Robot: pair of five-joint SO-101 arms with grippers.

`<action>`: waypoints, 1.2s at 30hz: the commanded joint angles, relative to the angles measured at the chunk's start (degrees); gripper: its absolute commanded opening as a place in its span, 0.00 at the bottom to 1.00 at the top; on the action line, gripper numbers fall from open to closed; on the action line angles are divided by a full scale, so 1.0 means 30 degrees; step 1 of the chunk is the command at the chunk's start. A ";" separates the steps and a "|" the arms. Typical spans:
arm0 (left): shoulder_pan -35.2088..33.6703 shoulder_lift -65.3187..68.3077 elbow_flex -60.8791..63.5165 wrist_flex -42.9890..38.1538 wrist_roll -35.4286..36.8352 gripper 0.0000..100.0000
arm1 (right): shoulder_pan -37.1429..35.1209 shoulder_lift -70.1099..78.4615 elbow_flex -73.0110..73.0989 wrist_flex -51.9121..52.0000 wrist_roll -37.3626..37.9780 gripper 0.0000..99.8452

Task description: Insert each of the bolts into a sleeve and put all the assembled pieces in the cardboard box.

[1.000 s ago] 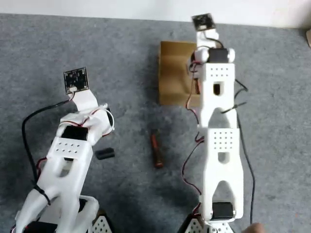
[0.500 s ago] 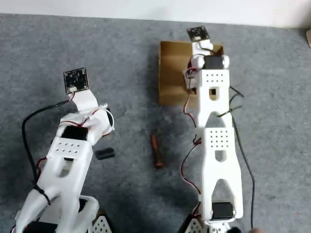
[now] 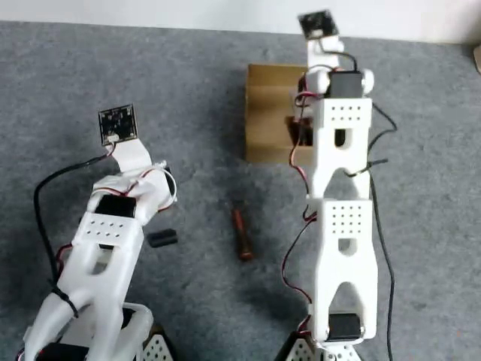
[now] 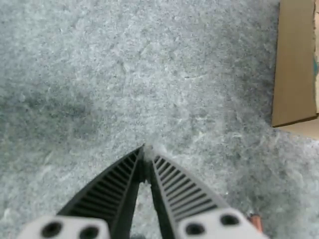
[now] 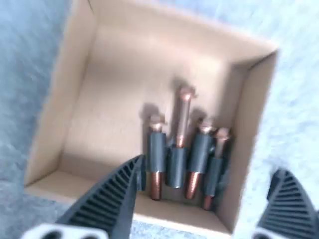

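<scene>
The cardboard box [image 3: 267,113] stands at the far middle of the table, and my right arm stretches over its right part. Inside the box [image 5: 99,84] lie several copper bolts in dark grey sleeves [image 5: 182,152], side by side near one wall. My right gripper [image 5: 204,194] hangs open above them, holding nothing. A loose copper bolt [image 3: 241,234] lies on the grey felt between the arms. A dark sleeve [image 3: 162,238] lies beside my left arm. My left gripper [image 4: 146,159] is shut and empty, low over bare felt.
Grey felt covers the table. A corner of the box [image 4: 296,64] shows in the left wrist view, beyond the shut gripper. Open felt lies between the two arms around the loose bolt. A white wall strip runs along the table's far edge.
The right arm shifted over the box, first left and back a little, then farther out again. The left arm, loose bolt and sleeve stayed put.
</scene>
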 commanded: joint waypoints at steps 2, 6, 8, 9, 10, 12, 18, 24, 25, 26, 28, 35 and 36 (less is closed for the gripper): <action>0.0220 -0.0015 -0.1245 -0.0264 0.0205 0.01 | 0.0366 -0.3883 -0.1861 0.0454 -0.1670 0.35; 0.1538 -0.0073 -0.3531 0.3077 0.0791 0.01 | 0.0747 -0.6315 -0.1245 0.0513 -0.2637 0.35; 0.1978 0.0044 -0.5641 0.6418 0.0264 0.01 | 0.0806 -0.7839 -0.0220 0.0513 -0.2637 0.35; 0.2330 0.0044 -0.6549 0.8000 -0.0645 0.01 | 0.0806 -0.8777 0.0659 0.0513 -0.2608 0.35; 0.2740 0.0044 -0.7253 0.9319 -0.1993 0.01 | 0.0835 -0.9714 0.1685 0.0513 -0.2579 0.35; 0.3502 0.0044 -0.7839 1.0579 -0.5597 0.01 | 0.0806 -1.1883 0.4000 0.0484 -0.2549 0.35; 0.4469 -0.0103 -0.6930 1.0755 -2.0073 0.01 | 0.0747 -1.9209 1.2557 0.0454 -0.2081 0.35; 0.4117 -0.0132 -0.7282 1.2864 -2.7692 0.01 | 0.0747 -2.7209 2.2462 0.0425 0.0703 0.35; 0.4322 -0.0132 -0.7311 1.3509 -2.9568 0.01 | 0.0747 -2.8498 2.4220 0.0425 0.0967 0.35; 0.4586 -0.0132 -0.7165 1.4447 -3.2029 0.01 | 0.0747 -2.9670 2.6007 0.0396 0.1172 0.35; 0.5377 -0.0132 -0.7018 1.6967 -3.6777 0.01 | 0.0747 -3.1751 2.9201 0.0366 0.1553 0.35; 0.7663 -0.0132 -0.7048 2.0718 -4.1641 0.01 | 0.0835 -3.6440 3.5707 -0.0337 0.2374 0.35; 0.7956 -0.0132 -0.7048 2.0835 -4.2051 0.01 | 0.0835 -3.6674 3.6059 -0.0337 0.2344 0.35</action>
